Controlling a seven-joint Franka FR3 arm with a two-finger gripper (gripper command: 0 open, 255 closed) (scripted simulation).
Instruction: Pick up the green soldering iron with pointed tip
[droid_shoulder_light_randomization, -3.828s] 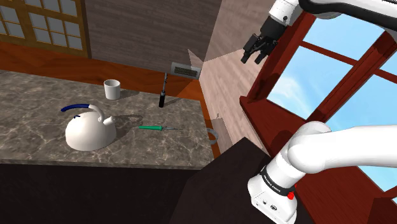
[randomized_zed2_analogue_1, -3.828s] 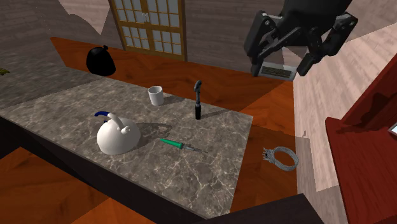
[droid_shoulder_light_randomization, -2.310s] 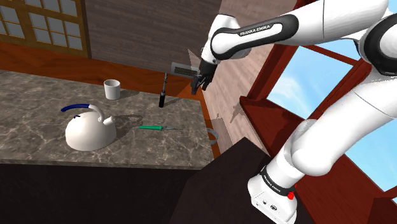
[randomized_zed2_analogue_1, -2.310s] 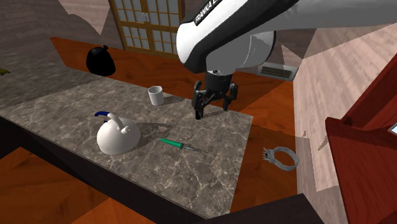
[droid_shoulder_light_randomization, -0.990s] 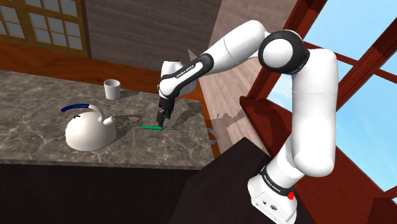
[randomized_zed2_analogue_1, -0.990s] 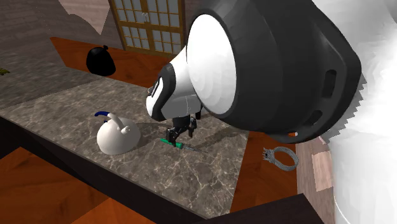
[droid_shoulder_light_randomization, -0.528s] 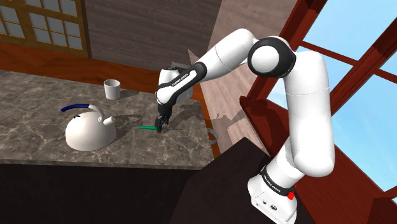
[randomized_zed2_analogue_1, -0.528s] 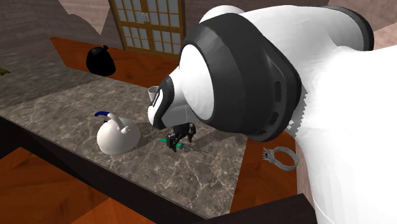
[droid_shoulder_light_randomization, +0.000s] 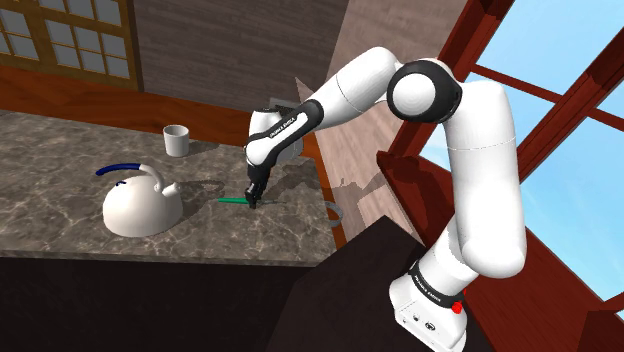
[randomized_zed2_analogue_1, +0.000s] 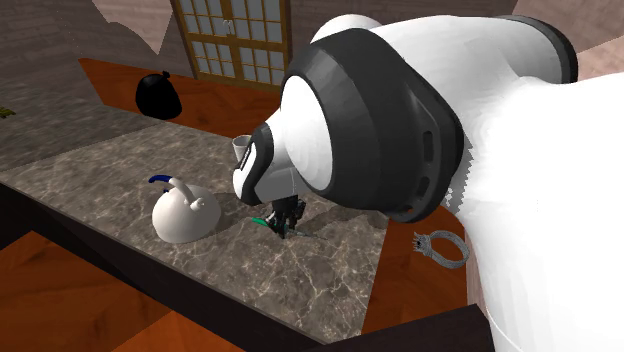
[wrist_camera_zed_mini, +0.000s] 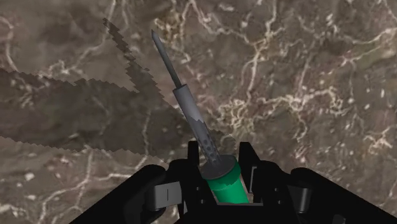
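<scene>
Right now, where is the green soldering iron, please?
The soldering iron lies on the counter between the gripper's fingers, right of the kettle in the shoulder view.

The grey, veined stone tabletop (droid_shoulder_light_randomization: 60, 170) carries a white cup (droid_shoulder_light_randomization: 177, 140), upright near its far edge. A white kettle (droid_shoulder_light_randomization: 142, 208) with a blue handle sits closer to the front edge. The green soldering iron (droid_shoulder_light_randomization: 234, 200) lies between the kettle and the tabletop's end edge at the shoulder view's right, its grey pointed tip (wrist_camera_zed_mini: 167, 60) over the stone.

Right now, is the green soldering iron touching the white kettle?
Apart. The shoulder view shows a strip of bare marble counter between the kettle and the green soldering iron.
</scene>
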